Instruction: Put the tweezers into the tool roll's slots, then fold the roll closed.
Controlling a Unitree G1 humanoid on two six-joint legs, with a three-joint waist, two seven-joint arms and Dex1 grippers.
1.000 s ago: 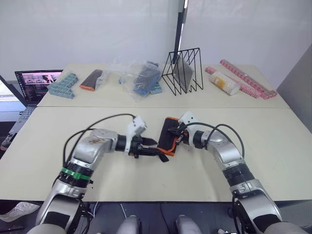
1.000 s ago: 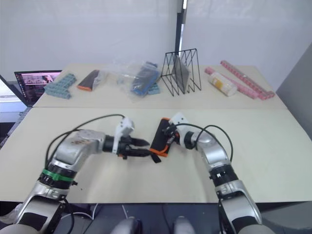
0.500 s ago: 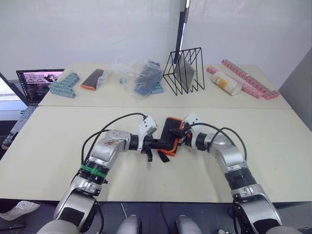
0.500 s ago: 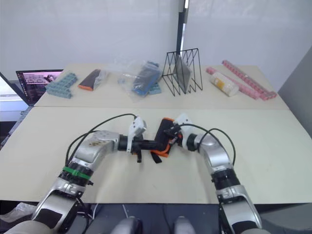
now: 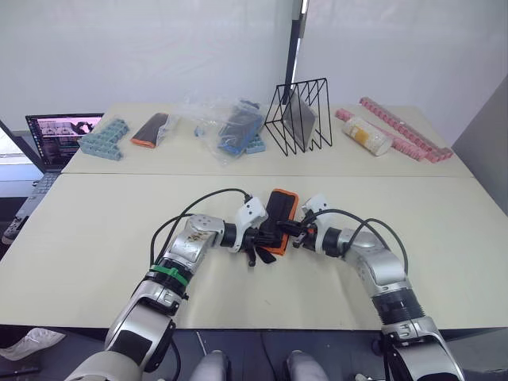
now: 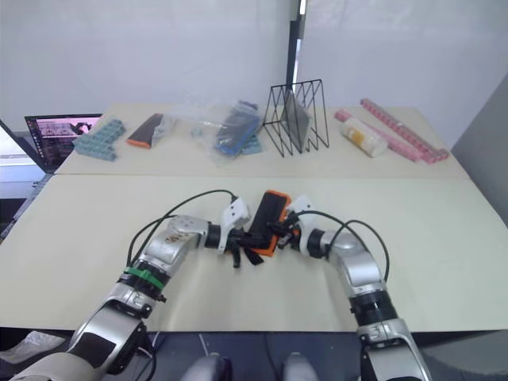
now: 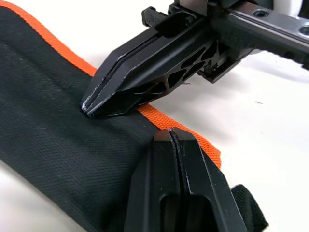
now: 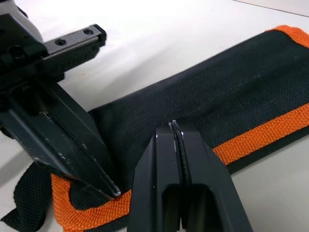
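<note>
Presently the bench (image 5: 95, 238) carries the tool roll (image 5: 277, 222) near its middle, lying folded with its black outer face up and the orange edging showing along the rim. Both arms converge on it from opposite sides.

1. Left gripper (image 7: 173, 136): jaws pressed together, tips resting on the black fabric just inside the orange edging. Whether any fabric is caught between them cannot be told.
2. Right gripper (image 8: 175, 126): jaws pressed together, tips on the roll's black face beside the orange band. The two sets of jaws sit close to each other, nearly tip to tip across the edging.
3. Strap (image 7: 251, 212): a black tail of it lies loose on the bench beside the left jaws.
4. Tweezers and slots: not visible; they are judged to be inside the fold, but this cannot be confirmed.

Judged stage: the closing fold is being pressed flat or secured.

Hazards from this position:
- The jaws may collide, since both work the same small corner.
- The fold may spring open if one gripper lifts while the fabric is not held.
- The roll may slide on the smooth bench if pushed from one side only.
- The loose strap may snag on a jaw.
</note>
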